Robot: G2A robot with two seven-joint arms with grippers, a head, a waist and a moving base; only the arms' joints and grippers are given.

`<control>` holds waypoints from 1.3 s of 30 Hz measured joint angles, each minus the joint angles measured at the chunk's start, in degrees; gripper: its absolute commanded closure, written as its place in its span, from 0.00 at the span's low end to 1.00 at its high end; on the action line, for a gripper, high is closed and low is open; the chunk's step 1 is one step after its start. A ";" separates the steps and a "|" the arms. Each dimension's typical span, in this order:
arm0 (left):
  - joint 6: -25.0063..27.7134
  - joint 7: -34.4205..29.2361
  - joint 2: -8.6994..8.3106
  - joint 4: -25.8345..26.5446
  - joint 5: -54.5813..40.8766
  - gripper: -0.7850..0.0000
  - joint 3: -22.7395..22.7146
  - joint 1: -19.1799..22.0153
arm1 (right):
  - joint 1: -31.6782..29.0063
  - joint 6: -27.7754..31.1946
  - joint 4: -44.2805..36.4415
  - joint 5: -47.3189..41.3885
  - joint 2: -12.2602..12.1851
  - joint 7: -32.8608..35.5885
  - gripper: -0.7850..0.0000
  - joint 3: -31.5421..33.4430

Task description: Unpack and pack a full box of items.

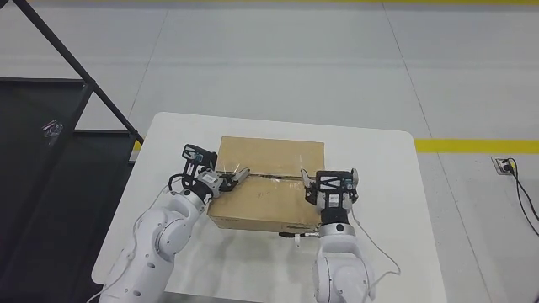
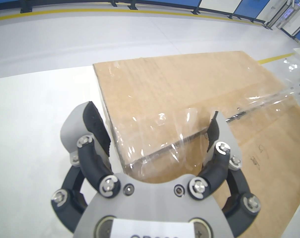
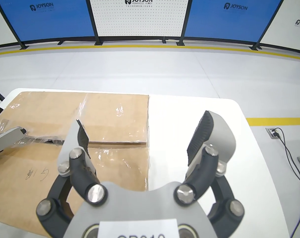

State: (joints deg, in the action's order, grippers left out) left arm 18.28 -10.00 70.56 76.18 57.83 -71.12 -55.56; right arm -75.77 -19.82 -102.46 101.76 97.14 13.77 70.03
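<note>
A brown cardboard box [image 1: 268,183] lies flat on the white table [image 1: 387,219], its top flaps closed along a centre seam covered with clear tape [image 2: 164,134]. My left gripper [image 1: 212,168] stands open at the box's left end, straddling the taped corner [image 2: 130,159], one finger [image 2: 215,130] over the lid. My right gripper [image 1: 334,182] is open at the box's right end, straddling the box edge [image 3: 148,134], one finger [image 3: 81,137] over the seam and the other finger [image 3: 202,134] over the table. Nothing is held.
A black metal frame [image 1: 76,76] stands to the left of the table. A cable and floor socket [image 1: 505,167] lie on the floor at the right. Bare tabletop lies to the right of the box and in front of it.
</note>
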 measured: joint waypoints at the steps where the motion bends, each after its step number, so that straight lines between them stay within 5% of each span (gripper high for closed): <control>1: 0.05 0.00 0.01 -0.04 0.00 0.00 0.02 0.02 | -0.04 -0.30 -0.04 -0.29 0.01 -0.07 0.00 0.04; 12: 0.20 -0.17 0.09 -0.48 0.02 0.00 0.14 0.22 | -0.82 -0.81 -0.94 -1.76 -0.16 -0.99 0.00 0.79; 19: 0.25 -0.33 0.10 -0.53 0.16 0.00 0.09 0.17 | -1.81 12.49 -2.99 18.79 -1.81 3.19 0.00 -1.32; 29: 0.20 -0.25 0.23 -0.76 0.25 0.00 0.42 0.33 | -2.20 12.51 -3.15 21.23 -1.93 3.77 0.00 -1.72; 39: 0.03 0.08 0.39 -0.80 -0.14 0.00 0.55 0.69 | -4.49 14.82 -4.40 37.67 -2.68 10.06 0.00 -3.64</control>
State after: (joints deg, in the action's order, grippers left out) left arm 18.31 -9.92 70.95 75.38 57.68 -70.57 -54.87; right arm -80.26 -5.00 -106.85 139.43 94.47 23.83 66.39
